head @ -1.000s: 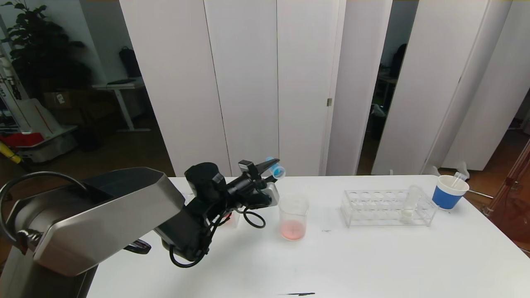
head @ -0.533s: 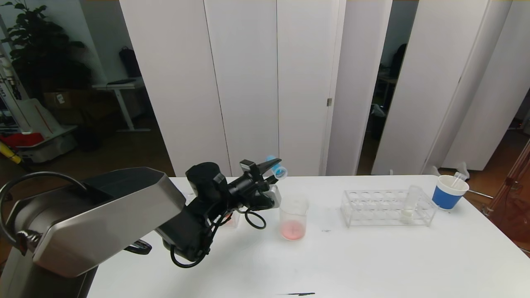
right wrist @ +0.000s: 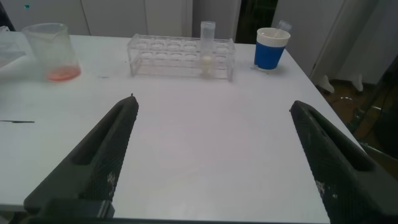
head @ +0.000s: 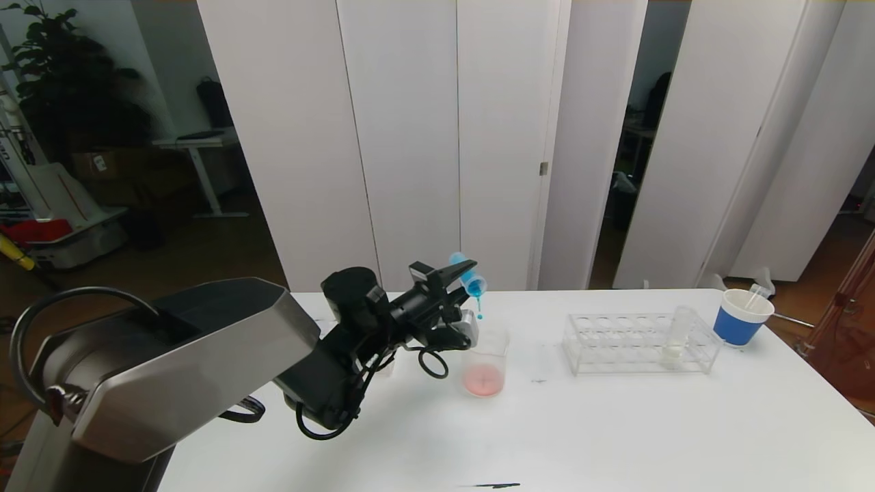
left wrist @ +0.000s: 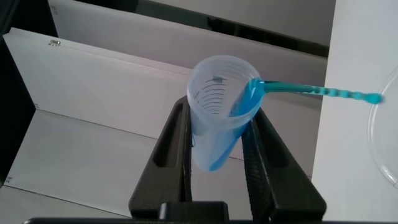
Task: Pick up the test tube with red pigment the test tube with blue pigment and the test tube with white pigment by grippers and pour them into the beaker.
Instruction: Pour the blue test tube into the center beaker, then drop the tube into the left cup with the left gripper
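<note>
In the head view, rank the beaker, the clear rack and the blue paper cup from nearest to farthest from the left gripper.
1. Beaker: just below the left gripper, mid-table.
2. Clear rack: farther toward the robot's right.
3. Blue paper cup: beyond the rack, near the table's right edge.

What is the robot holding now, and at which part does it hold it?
The left gripper holds the test tube with blue pigment, jaws closed on its middle, the mouth tilted over the beaker. The right gripper is open and holds nothing.
</note>
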Controlling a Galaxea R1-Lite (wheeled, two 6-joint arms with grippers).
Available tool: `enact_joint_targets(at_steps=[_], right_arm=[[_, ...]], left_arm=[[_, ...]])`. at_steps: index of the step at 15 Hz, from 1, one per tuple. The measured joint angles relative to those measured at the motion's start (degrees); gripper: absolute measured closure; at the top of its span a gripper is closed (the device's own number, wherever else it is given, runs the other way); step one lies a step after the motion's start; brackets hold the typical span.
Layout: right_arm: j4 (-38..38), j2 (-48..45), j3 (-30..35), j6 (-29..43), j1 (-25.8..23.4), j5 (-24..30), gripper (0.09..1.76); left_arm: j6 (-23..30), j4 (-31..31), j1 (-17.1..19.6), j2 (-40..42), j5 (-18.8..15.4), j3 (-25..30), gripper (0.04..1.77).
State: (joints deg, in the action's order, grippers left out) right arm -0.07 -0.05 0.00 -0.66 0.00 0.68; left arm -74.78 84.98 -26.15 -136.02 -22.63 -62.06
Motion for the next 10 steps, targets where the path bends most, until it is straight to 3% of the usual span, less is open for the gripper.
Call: enact_joint_targets(at_steps=[10], right_arm=[[0.0, 0.0, 0.0, 0.0, 0.0, 0.0, 0.10]], left_arm=[[0.0, 0.0, -0.1, -1.9, 0.5, -1.7, 1.25]])
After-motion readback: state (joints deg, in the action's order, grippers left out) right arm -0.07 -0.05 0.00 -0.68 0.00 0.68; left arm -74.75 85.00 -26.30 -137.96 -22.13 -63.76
